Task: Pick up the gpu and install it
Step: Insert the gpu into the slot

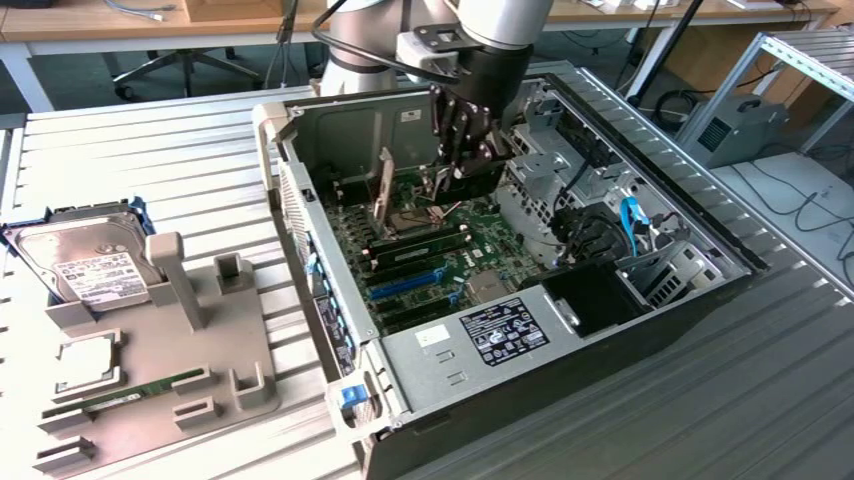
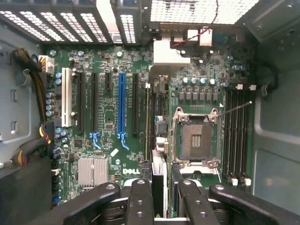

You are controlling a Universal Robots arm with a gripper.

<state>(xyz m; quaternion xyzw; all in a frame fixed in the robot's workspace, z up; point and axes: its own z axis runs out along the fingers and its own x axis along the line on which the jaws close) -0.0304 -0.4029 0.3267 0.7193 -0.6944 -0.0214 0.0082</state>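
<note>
Tool gripping the gpu inside the open computer case.

In the wrist view the tool's black fingers stand narrow, one on each side of the thin card, which hangs edge-on over the green motherboard. It sits between the row of long slots, just past the blue slot, and the empty processor socket. Its pale metal end points toward the perforated wall of the case. I cannot tell whether its lower edge touches the board. On the table, well apart at the exterior view's left, a grey holder carries a hard drive and a memory stick.
</note>
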